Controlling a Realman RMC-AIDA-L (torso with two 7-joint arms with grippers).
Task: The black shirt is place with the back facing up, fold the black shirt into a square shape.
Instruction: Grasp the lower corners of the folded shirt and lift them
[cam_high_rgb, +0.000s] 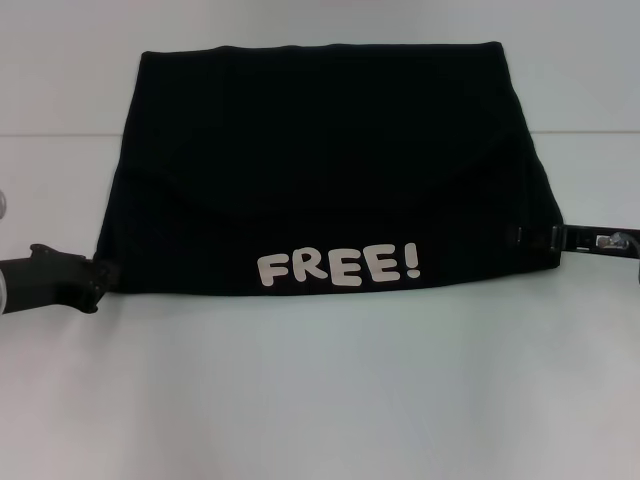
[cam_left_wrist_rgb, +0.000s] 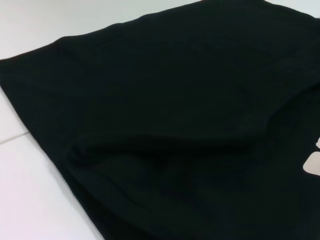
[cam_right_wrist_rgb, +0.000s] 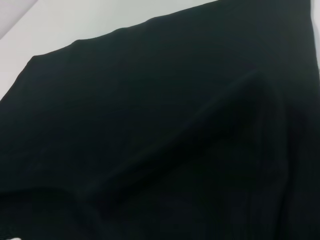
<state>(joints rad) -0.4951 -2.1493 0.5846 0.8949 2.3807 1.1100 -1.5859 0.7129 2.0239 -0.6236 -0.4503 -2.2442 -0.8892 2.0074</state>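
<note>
The black shirt (cam_high_rgb: 320, 150) lies folded over on the white table as a wide black slab. White letters reading FREE! (cam_high_rgb: 340, 268) show along its near edge, and a curved flap edge crosses its middle. My left gripper (cam_high_rgb: 104, 278) sits at the shirt's near left corner, touching the cloth. My right gripper (cam_high_rgb: 538, 238) is at the near right corner, part open at the shirt's edge. Both wrist views are filled by the black shirt (cam_left_wrist_rgb: 165, 115) (cam_right_wrist_rgb: 160, 130), with folds and wrinkles in it.
The white table (cam_high_rgb: 320, 390) stretches bare in front of the shirt and on both sides of it. A faint seam line (cam_high_rgb: 50, 135) runs across the table behind the shirt's left side.
</note>
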